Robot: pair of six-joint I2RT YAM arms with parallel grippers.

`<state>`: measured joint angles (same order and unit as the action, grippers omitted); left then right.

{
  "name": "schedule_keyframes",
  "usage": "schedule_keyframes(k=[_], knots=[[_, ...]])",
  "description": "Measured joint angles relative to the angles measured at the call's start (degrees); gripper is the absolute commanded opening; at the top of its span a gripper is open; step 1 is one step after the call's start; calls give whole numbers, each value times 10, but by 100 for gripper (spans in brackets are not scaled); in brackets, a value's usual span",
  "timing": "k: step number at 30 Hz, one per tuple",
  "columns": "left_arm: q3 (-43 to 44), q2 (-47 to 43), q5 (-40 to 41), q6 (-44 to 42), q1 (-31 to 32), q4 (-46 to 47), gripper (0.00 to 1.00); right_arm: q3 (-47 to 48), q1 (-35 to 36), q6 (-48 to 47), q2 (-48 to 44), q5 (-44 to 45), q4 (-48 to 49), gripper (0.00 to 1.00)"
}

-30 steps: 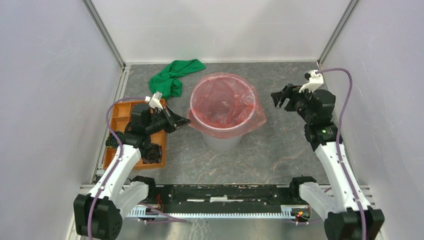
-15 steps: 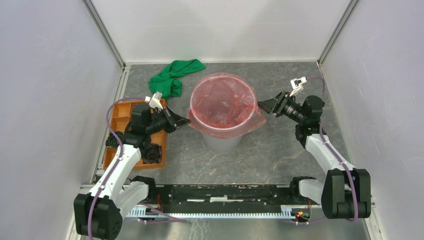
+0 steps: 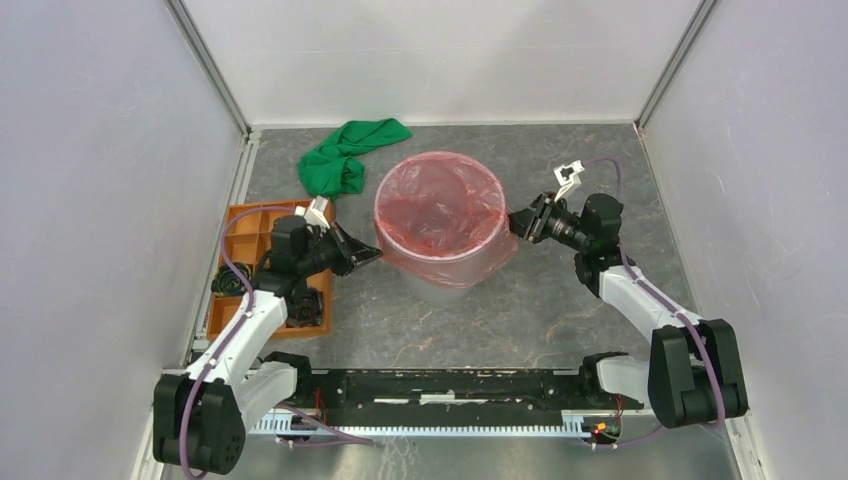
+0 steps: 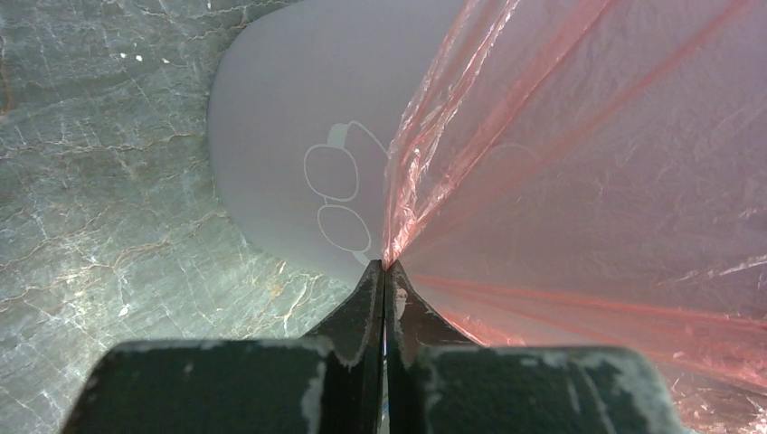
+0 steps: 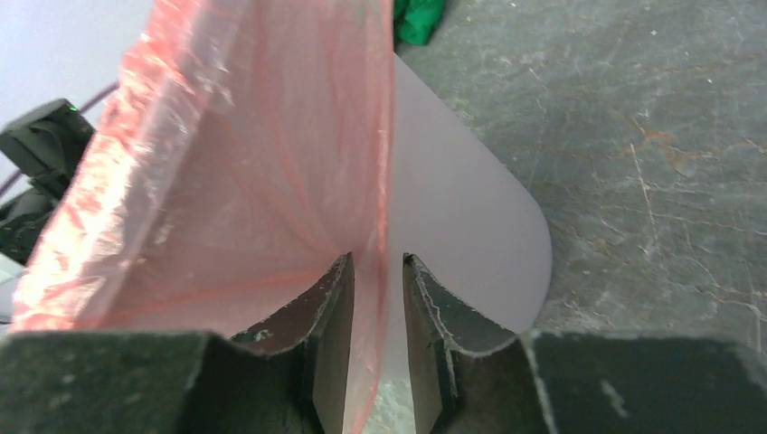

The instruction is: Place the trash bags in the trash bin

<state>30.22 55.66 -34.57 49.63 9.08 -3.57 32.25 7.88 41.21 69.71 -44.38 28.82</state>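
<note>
The light-grey trash bin (image 3: pixel 441 291) stands mid-table. The red trash bag (image 3: pixel 440 205) lines it, with its edge folded out over the rim and down the wall. My left gripper (image 3: pixel 376 256) is at the bin's left side, shut on the bag's edge. In the left wrist view its tips (image 4: pixel 385 264) pinch the red film (image 4: pixel 588 163) against the grey wall (image 4: pixel 289 136). My right gripper (image 3: pixel 513 221) is at the bin's right side. In the right wrist view its jaws (image 5: pixel 377 260) stand slightly apart, with the bag's edge (image 5: pixel 244 181) hanging between them beside the bin (image 5: pixel 461 217).
A green cloth (image 3: pixel 340 155) lies behind the bin at the back left and shows in the right wrist view (image 5: pixel 418 18). An orange compartment tray (image 3: pixel 245 235) with dark parts sits under my left arm. White walls enclose the table on three sides.
My right arm has swung in from the right to the bin's side, its jaws now around the bag's edge. My left gripper has pulled its edge lower, and the bag's skirt lies tighter.
</note>
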Motion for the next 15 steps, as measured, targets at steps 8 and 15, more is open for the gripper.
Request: schedule_keyframes(k=[8, 15], knots=[[-7, 2, 3, 0, 0, 8, 2, -4, 11, -66, 18, 48, -64, 29], [-7, -10, 33, 0, 0, -8, 2, -4, 14, -121, 24, 86, -132, 32]])
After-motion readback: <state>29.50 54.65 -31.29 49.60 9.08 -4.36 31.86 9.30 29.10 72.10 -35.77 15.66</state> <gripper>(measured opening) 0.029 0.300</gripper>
